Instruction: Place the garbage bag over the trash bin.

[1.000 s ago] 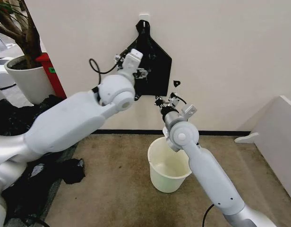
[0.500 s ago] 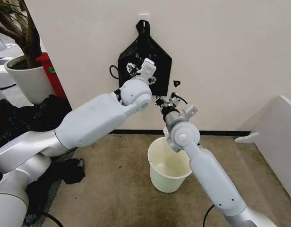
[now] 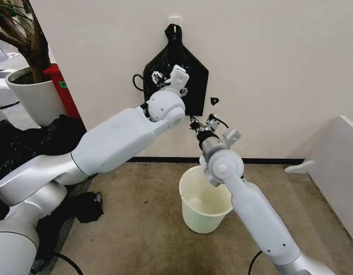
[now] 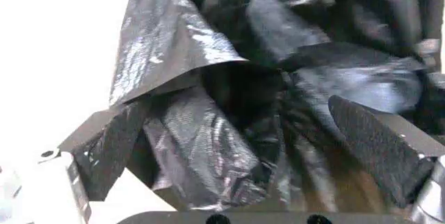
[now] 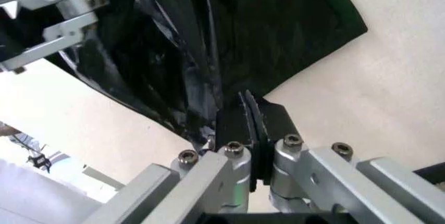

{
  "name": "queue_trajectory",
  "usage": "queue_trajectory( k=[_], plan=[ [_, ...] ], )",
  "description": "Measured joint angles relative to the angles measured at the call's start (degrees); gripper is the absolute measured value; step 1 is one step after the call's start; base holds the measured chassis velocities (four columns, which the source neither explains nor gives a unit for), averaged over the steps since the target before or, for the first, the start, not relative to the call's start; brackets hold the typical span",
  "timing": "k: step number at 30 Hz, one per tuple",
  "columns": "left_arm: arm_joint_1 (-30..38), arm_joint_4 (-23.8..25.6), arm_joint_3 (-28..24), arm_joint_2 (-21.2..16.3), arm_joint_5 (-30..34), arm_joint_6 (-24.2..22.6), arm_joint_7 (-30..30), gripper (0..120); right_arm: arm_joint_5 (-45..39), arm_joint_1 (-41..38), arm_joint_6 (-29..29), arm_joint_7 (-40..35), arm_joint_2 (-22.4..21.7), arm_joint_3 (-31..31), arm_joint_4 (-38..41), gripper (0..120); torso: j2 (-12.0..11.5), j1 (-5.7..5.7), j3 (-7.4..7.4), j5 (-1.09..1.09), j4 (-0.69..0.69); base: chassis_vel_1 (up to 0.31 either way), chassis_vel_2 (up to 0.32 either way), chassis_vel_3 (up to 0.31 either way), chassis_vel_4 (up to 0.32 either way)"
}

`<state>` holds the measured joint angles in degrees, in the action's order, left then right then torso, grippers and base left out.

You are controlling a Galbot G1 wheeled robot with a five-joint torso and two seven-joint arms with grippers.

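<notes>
The trash bin (image 3: 206, 220), a cream-white bucket, stands on the carpet by the wall. Above it a flat black bag (image 3: 195, 73) hangs from a white hook (image 3: 175, 22). Wrinkly, glossy film of the garbage bag (image 4: 208, 67) (image 5: 160, 62) hangs in front of the flat black bag. My left gripper (image 3: 160, 78) (image 4: 257, 146) is up against this film, open, with folds of it between its fingers (image 4: 379, 146). My right gripper (image 3: 196, 122) (image 5: 251, 117) is just under the bag's bottom edge, shut on a low edge of the film. The left gripper's silver fingers (image 5: 52, 10) are also in the right wrist view.
A big white plant pot (image 3: 33, 97) and a red object (image 3: 63, 87) stand at the far left. A large mass of black film (image 3: 24, 140) lies on the floor there. A white panel (image 3: 337, 166) is at the right. A small black scrap (image 3: 214, 101) sticks to the wall.
My left arm swung right and forward to the hanging bag, and came down a little. The right gripper barely moved and stayed shut. The bin has not moved.
</notes>
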<state>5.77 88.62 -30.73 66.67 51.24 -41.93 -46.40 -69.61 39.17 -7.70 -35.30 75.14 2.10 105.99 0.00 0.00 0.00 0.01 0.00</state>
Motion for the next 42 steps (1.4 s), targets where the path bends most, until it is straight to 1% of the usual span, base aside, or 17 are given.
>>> queue_trajectory(
  k=[8,20,27,29,30,32,33,34,35,36,37,38,42],
  plan=[
    [0.4,-0.3,1.3,-0.9,0.0,0.0,0.2,100,0.1,0.4,0.0,0.2,0.1,0.0,0.0,0,0.0,0.0,0.0,0.0,0.0,0.0,0.0,0.0,0.0],
    [1.6,-4.3,3.3,-0.4,-2.0,0.6,1.9,100,0.0,1.1,-0.1,0.8,-0.4,-0.5,0.5,0,0.0,0.0,0.0,-0.01,0.01,0.0,0.0,0.0,0.0],
    [1.7,-4.8,3.7,-0.5,-2.1,0.8,2.1,99,0.1,2.0,-0.1,1.1,-0.7,-0.7,1.0,0,0.0,0.0,0.0,-0.01,0.0,0.0,0.0,0.0,0.0],
    [1.7,-5.2,3.8,-0.6,-2.1,1.4,2.3,94,0.2,2.2,-0.1,1.2,-0.8,-0.7,1.2,0,0.0,0.0,0.0,-0.01,0.0,0.0,0.0,0.0,0.0],
    [1.7,-5.2,3.8,-0.6,-2.1,1.4,2.3,94,0.2,2.2,-0.1,1.2,-0.8,-0.7,1.2,0,0.0,0.0,0.0,-0.01,0.0,0.0,0.0,0.0,0.0],
    [1.7,-5.5,3.9,-0.6,-1.9,1.9,2.5,86,0.3,2.3,-0.1,1.2,-0.8,-0.7,1.3,0,0.0,0.0,0.0,-0.01,0.01,0.0,0.0,0.0,0.0],
    [1.7,-5.5,4.0,-0.6,-1.9,2.0,2.6,84,0.3,2.3,-0.1,1.2,-0.8,-0.7,1.3,0,0.0,0.0,0.0,-0.01,0.01,0.0,0.0,0.0,0.0],
    [1.7,-5.4,4.0,-0.7,-1.7,2.1,2.6,78,0.3,2.3,-0.1,1.2,-0.8,-0.6,1.4,0,0.0,0.0,0.0,-0.01,0.0,0.0,0.0,0.0,0.0],
    [1.7,-5.4,4.1,-0.7,-1.6,2.1,2.7,77,0.3,2.3,-0.1,1.2,-0.8,-0.6,1.4,0,0.0,0.0,0.0,-0.01,0.0,0.0,0.0,0.0,0.0],
    [1.7,-5.0,4.2,-0.8,-1.3,2.2,2.6,70,0.3,2.3,-0.1,1.2,-0.9,-0.5,1.4,0,0.0,0.0,0.0,-0.01,0.0,0.0,0.0,0.0,0.0],
    [1.7,-4.7,4.3,-0.9,-1.0,2.2,2.5,66,0.4,2.3,0.0,1.2,-1.0,-0.4,1.4,0,0.0,0.0,0.0,-0.01,0.0,0.0,0.0,0.0,0.0],
    [1.7,-4.7,4.3,-0.9,-1.0,2.2,2.5,66,0.4,2.3,0.0,1.2,-1.0,-0.4,1.4,0,0.0,0.0,0.0,-0.01,0.0,0.0,0.0,0.0,0.0],
    [1.7,-3.6,4.8,-1.3,0.7,2.2,1.7,50,0.6,2.4,0.0,1.3,-1.4,-0.1,1.4,0,0.0,0.0,0.0,-0.01,-0.01,0.0,0.0,0.0,0.0]
  ],
)
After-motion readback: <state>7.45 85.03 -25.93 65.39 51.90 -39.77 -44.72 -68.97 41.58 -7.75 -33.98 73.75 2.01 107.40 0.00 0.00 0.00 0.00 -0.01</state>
